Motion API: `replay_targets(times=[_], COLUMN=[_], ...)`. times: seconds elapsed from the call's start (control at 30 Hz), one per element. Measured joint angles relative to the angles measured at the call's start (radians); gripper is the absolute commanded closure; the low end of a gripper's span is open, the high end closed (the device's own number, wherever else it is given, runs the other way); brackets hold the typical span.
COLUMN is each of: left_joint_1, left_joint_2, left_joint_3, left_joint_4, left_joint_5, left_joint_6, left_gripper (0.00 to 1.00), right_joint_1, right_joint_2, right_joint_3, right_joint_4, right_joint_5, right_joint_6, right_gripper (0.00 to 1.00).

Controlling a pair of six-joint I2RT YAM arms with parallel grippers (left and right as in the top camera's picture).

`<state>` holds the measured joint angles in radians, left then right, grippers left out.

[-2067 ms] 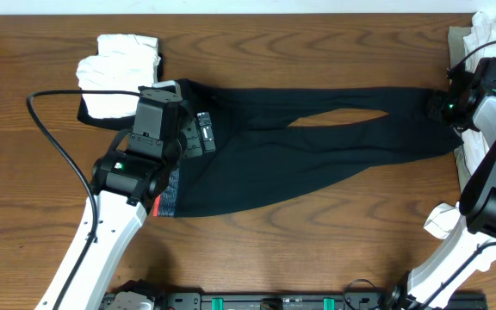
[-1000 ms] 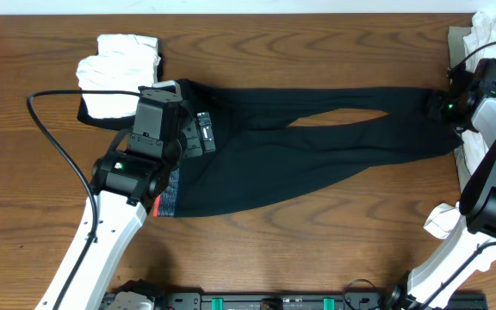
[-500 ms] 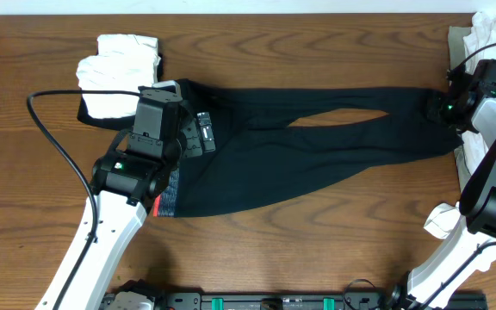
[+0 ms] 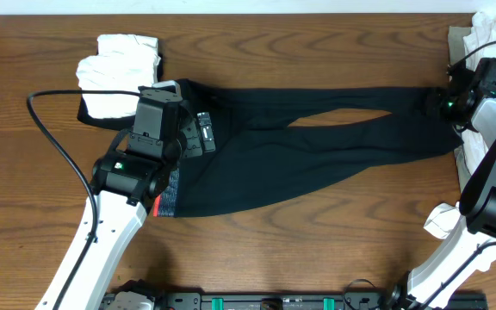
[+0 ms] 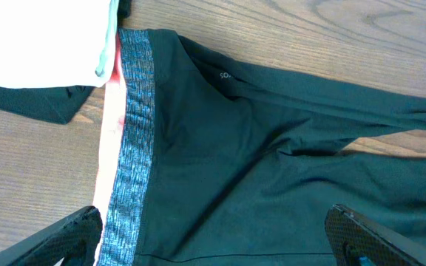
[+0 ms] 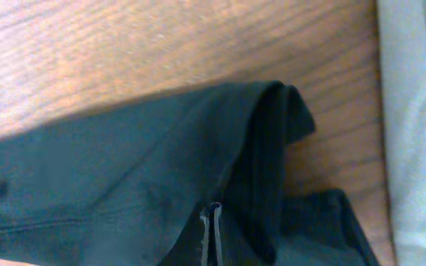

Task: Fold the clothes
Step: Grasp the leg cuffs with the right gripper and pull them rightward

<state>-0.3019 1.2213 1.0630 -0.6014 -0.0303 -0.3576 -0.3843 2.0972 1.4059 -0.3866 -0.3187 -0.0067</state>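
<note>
Black leggings [image 4: 317, 146] laid flat, left tool [image 5: 214, 240] spread wide, right tool [image 6: 211, 235] clenched on their cuff.

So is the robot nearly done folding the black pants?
Not yet. The white bundle looks folded. The right claw pinches the black leggings at an ankle; the left claw hovers open over the waistband. They lie stretched flat, so every fold is left.

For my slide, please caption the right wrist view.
Right fingers pinch one leg end of the black leggings.

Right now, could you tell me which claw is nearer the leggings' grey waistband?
Left. The left claw hangs open above the waistband; the right claw grips the leggings' far ankle end.
</note>
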Motion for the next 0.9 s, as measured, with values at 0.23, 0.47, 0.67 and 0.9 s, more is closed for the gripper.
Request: replay_targets(times=[0.23, 0.47, 0.67, 0.9], left_joint_1=[0.0, 0.0, 0.0, 0.0], left_joint_2=[0.0, 0.0, 0.0, 0.0], left_joint_3=[0.0, 0.0, 0.0, 0.0], left_joint_4=[0.0, 0.0, 0.0, 0.0], left_joint_5=[0.0, 0.0, 0.0, 0.0], left_joint_6=[0.0, 0.0, 0.0, 0.0], left_gripper=[0.02, 0.02, 0.02, 0.02], right_joint_1=[0.0, 0.003, 0.009, 0.01], right_joint_2=[0.0, 0.0, 0.0, 0.002], right_joint_3=[0.023, 0.106, 0.118, 0.118], right_joint_4=[-0.002, 0.002, 0.076, 0.185], right_joint_5=[-0.028, -0.034, -0.017, 0.026], right_joint_6=[0.0, 0.0, 0.001, 0.002], right_gripper=[0.99, 0.99, 0.99, 0.99])
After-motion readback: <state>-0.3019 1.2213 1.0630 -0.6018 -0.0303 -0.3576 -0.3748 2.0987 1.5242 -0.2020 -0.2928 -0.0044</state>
